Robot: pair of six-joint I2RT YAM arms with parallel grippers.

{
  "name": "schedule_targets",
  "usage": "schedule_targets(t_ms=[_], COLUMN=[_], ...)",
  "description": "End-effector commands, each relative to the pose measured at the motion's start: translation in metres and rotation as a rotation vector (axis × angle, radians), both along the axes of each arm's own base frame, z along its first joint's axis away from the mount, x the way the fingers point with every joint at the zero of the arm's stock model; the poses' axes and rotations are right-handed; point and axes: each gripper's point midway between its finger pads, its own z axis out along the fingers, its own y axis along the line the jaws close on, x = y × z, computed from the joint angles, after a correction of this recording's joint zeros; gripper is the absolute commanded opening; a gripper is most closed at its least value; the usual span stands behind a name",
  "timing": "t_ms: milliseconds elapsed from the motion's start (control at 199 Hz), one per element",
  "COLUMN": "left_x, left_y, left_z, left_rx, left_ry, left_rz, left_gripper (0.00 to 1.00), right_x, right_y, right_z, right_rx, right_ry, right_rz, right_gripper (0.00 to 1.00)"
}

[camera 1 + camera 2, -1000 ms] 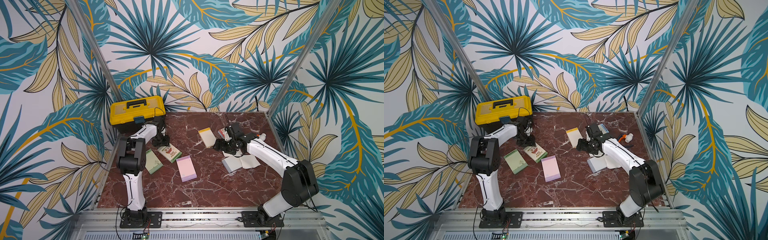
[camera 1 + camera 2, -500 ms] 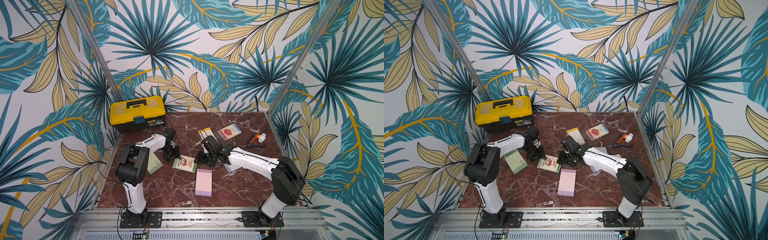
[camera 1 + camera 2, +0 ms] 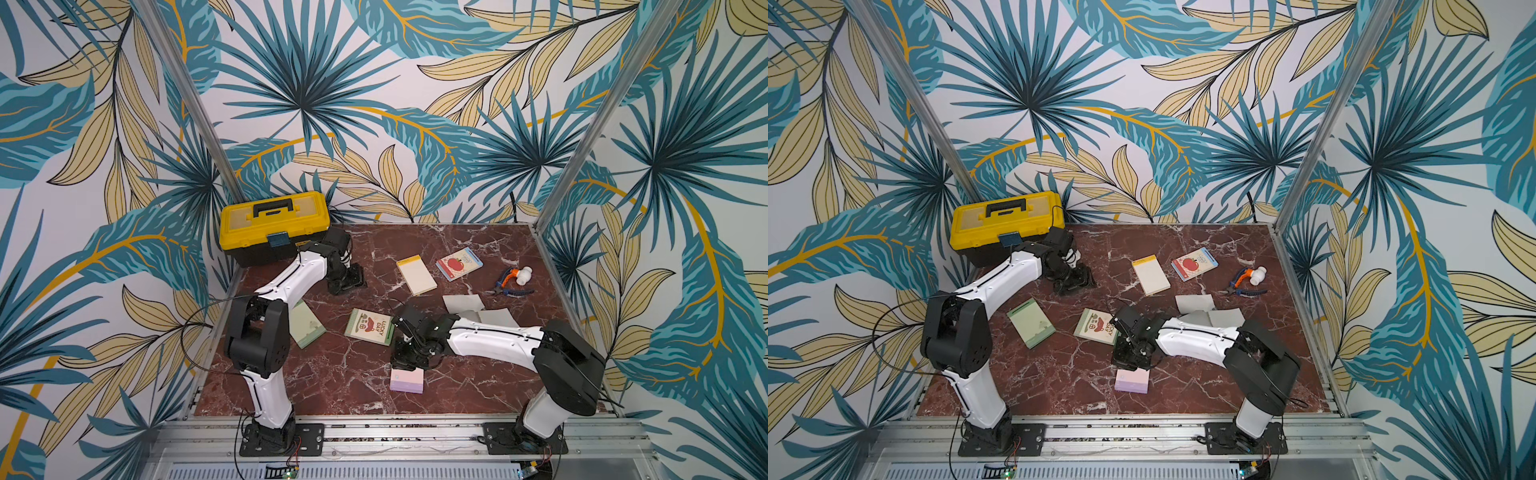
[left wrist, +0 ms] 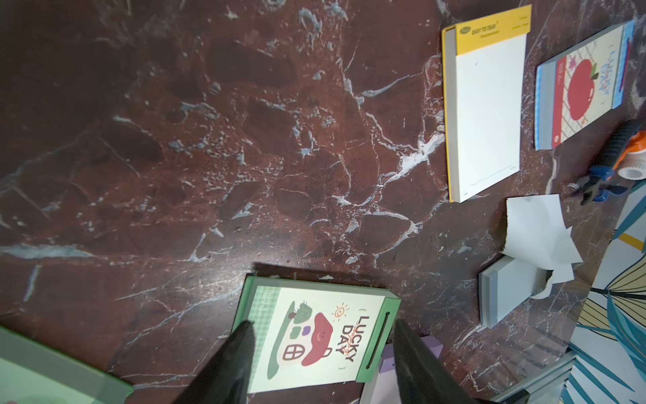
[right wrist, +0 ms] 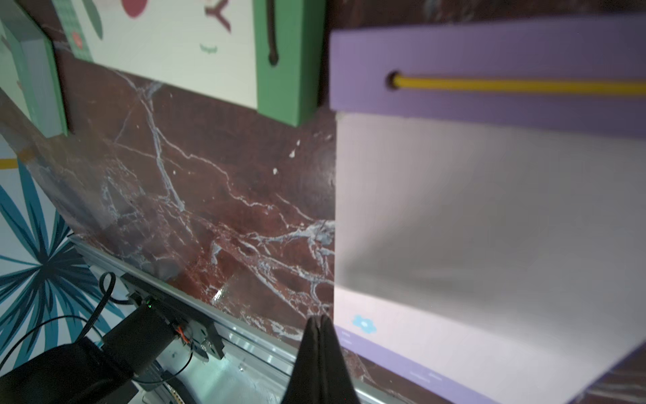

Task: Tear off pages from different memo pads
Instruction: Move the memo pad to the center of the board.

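Several memo pads lie on the marble. A cream one and an apple one are at the back. A LUCKY DAY pad sits mid-table, a green pad lies left, and a lilac pad is near the front. Loose pages lie on a grey pad at the right. My right gripper is shut at a corner of the lilac pad. Whether its top page is pinched does not show. My left gripper hangs open near the toolbox, close to the LUCKY DAY pad.
A yellow toolbox stands at the back left corner. Pliers and a small white object lie at the back right. The metal front rail runs close to the lilac pad.
My right arm swung from the back right to the front middle and its gripper shut at the lilac pad. The lilac and LUCKY DAY pads shifted right and forward. My left gripper drew back toward the toolbox.
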Motion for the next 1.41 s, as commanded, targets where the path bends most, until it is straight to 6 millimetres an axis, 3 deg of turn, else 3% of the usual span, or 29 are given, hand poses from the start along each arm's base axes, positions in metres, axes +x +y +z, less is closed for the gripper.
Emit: schedule_targets(t_ms=[0, 126, 316, 603, 708, 818, 944, 1019, 1120, 1200, 1275, 1401], left_x=[0.006, 0.011, 0.017, 0.031, 0.032, 0.026, 0.013, 0.003, -0.015, -0.031, -0.045, -0.066], left_y=[-0.002, -0.005, -0.014, -0.031, -0.035, -0.035, -0.028, -0.026, -0.022, -0.019, -0.019, -0.019], left_z=[-0.005, -0.006, -0.007, -0.038, -0.053, -0.069, -0.082, -0.087, -0.093, -0.096, -0.096, -0.096], left_rx=[0.006, 0.008, 0.010, 0.051, 0.065, 0.098, 0.140, 0.143, 0.138, 0.131, 0.102, 0.069], left_ry=[-0.006, -0.036, -0.089, -0.089, -0.066, -0.017, 0.044, 0.076, 0.142, 0.179, 0.209, 0.268], left_rz=[-0.062, -0.107, -0.181, -0.292, -0.319, -0.348, -0.362, -0.375, -0.391, -0.393, -0.391, -0.385], left_gripper=[0.64, 0.65, 0.65, 0.68, 0.68, 0.67, 0.63, 0.62, 0.59, 0.57, 0.57, 0.54], right_x=[-0.037, -0.062, -0.073, -0.041, -0.014, 0.028, 0.101, 0.143, 0.177, 0.176, 0.158, 0.117], right_y=[-0.002, -0.011, -0.033, -0.043, -0.053, -0.066, -0.088, -0.083, -0.062, -0.046, -0.038, -0.017], right_z=[0.000, -0.004, -0.023, -0.050, -0.052, -0.043, -0.030, -0.016, 0.007, 0.025, 0.033, 0.032], right_rx=[-0.003, -0.032, -0.148, -0.167, -0.162, -0.147, -0.141, -0.099, -0.055, -0.046, -0.062, -0.024], right_ry=[0.076, 0.130, 0.166, 0.130, 0.089, 0.021, -0.065, -0.128, -0.206, -0.242, -0.256, -0.217], right_rz=[0.087, 0.152, 0.210, 0.049, -0.053, -0.168, -0.318, -0.344, -0.275, -0.212, -0.189, -0.142], right_gripper=[0.00, 0.00, 0.00, 0.00, 0.00, 0.00, 0.00, 0.00, 0.12, 0.31, 0.49, 0.60])
